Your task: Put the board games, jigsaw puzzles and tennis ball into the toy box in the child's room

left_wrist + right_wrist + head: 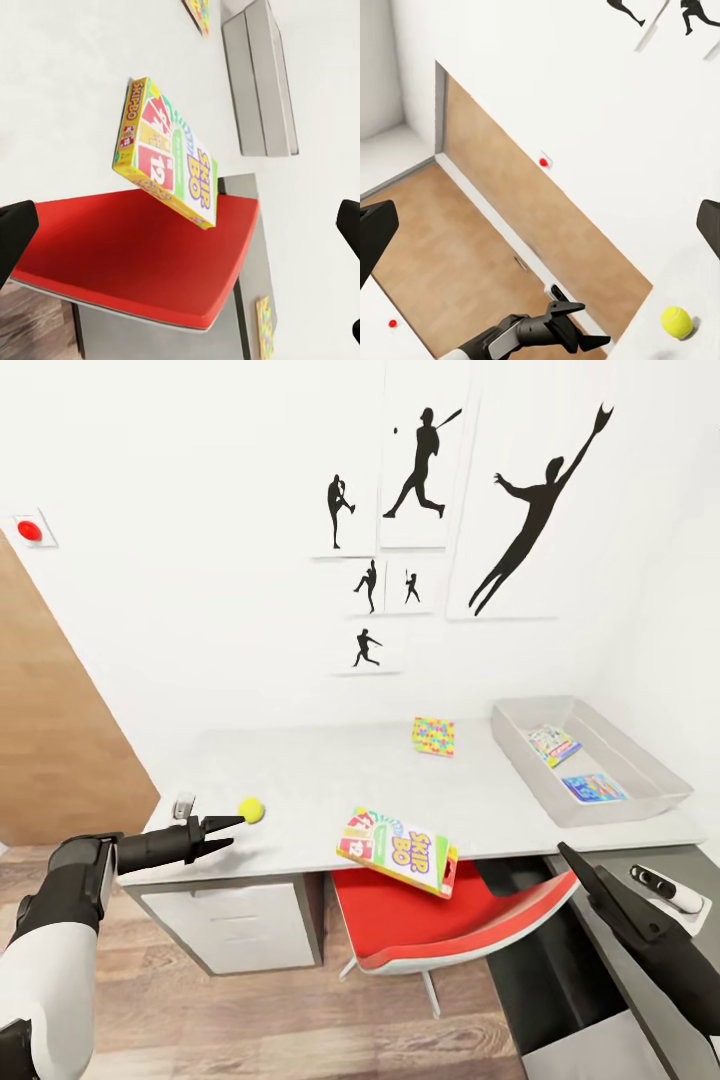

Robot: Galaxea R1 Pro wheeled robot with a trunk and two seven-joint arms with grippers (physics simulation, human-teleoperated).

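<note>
Left tool (232,832) spread wide, empty, tips just beside the tennis ball (251,810) near the desk (320,780) front-left edge. Right tool (578,870) held low by the desk's right end, can't tell how far apart its fingers are. Skip-Bo board game (398,851) overhangs the desk front above the red chair (450,925); one jigsaw puzzle (433,736) lies mid-desk toward the back; toy box (640,760) at right holds two flat items.

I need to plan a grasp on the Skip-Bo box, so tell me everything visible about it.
The Skip-Bo game box is a flat rectangular carton, glossy-looking, with a green, white and yellow cover, red number cards and yellow edging. It is closed and lies face up at the table's front edge, one end overhanging above the red chair seat. Nothing grips it; the left gripper is off to its side.
</note>
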